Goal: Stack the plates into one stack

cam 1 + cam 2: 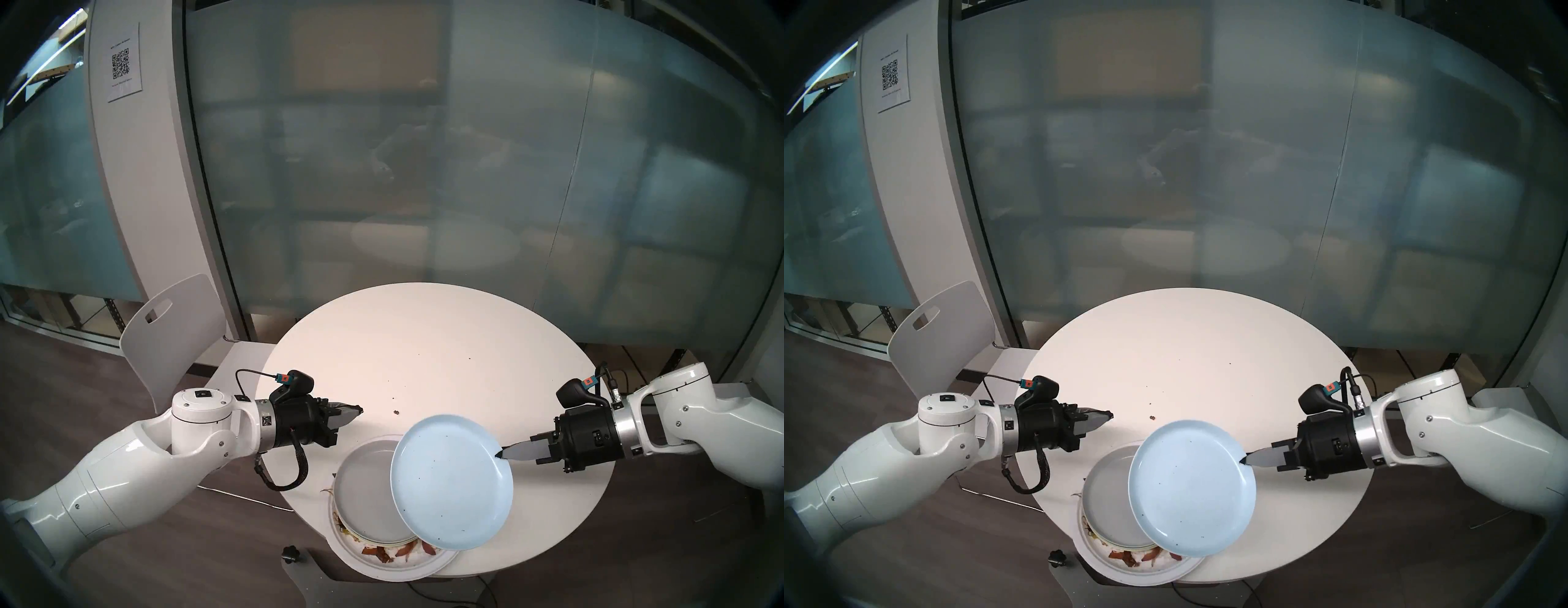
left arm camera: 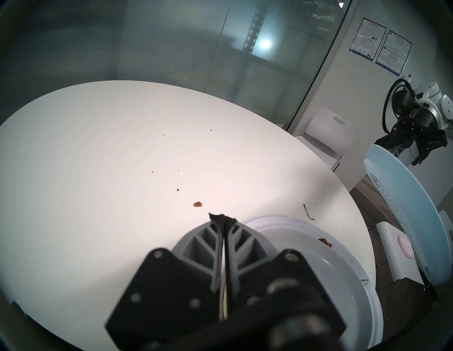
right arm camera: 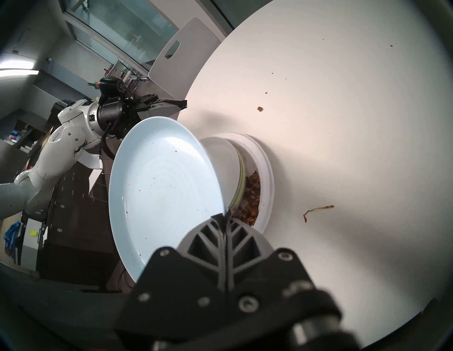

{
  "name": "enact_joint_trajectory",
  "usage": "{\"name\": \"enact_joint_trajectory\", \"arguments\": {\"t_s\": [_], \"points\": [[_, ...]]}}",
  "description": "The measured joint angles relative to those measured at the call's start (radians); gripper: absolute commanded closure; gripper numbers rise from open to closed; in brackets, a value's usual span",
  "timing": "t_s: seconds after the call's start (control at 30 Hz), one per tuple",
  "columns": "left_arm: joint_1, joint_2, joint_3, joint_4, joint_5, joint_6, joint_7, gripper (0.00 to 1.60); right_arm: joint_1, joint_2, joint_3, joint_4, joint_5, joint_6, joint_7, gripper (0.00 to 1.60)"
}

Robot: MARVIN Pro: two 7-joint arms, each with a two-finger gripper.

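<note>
The right gripper (image 1: pixel 500 453) pinches only the rim of the light blue plate (image 1: pixel 452 482) at lower centre, tilted over the grey plate (image 1: pixel 365 488); it may slip. The left gripper (image 1: pixel 358 411) is clenched, empty.

Stack (image 1: pixel 373 501): my light blue plate (image 1: pixel 452 479) covers its right half; below the grey plate (image 1: pixel 365 488) only thin rim edges show, colours hard to tell.
Paper plate (image 1: pixel 394 571): food on it mostly hidden under the pile.
Right claw (image 3: pixel 224 217): my fingertips' contact with the rim is blurred.
Left claw (image 2: pixel 221 220): body blurred, cut by the bottom edge.
Tabletop (image 1: pixel 424 339): crumbs too small to identify.
QR notice (image 1: pixel 123 63): text unreadable.
</note>
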Motion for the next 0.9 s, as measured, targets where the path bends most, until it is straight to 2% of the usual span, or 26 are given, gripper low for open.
{"name": "enact_joint_trajectory", "arguments": {"t_s": [0.5,0.9], "points": [[-0.001,0.000,0.001,0.000,0.000,0.000,0.000,1.28,0.144,-0.070,-0.128,0.001,-0.001,-0.005,-0.049,1.60],[-0.001,0.000,0.003,0.001,0.000,0.000,-0.001,1.28,0.268,-0.172,-0.253,0.034,-0.027,0.027,-0.093,1.60]]}}
